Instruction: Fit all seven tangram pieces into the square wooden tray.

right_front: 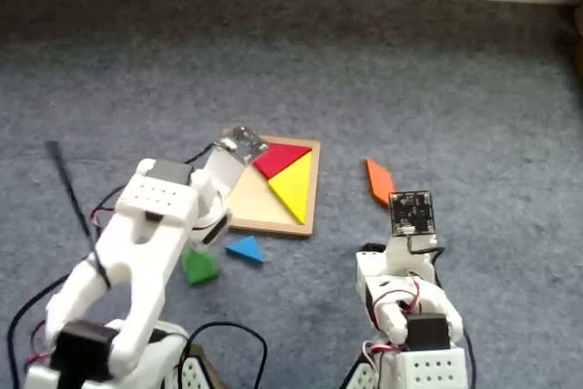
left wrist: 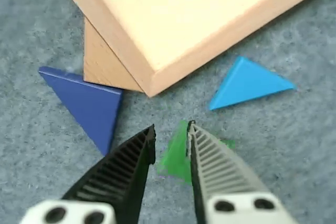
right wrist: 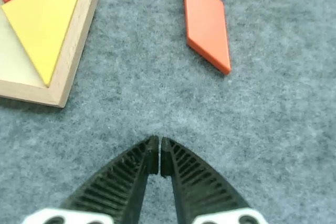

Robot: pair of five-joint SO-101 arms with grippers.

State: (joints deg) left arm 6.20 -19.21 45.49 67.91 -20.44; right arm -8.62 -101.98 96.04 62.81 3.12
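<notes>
You are viewing the left end effector (left wrist: 170,129) hovering, slightly parted, over the green square (left wrist: 176,156), which is lying just off a corner of the square wooden tray (left wrist: 226,45). The right end effector (right wrist: 159,156) is hanging clenched on nothing, with the orange parallelogram (right wrist: 206,23) lying beyond it. The red triangle (right_front: 281,158) and the yellow triangle (right_front: 293,187) are sitting inside the tray.

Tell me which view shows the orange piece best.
The right wrist view: the orange piece lies whole and close, edges clear. The high view has it smaller, right of the tray.
</notes>
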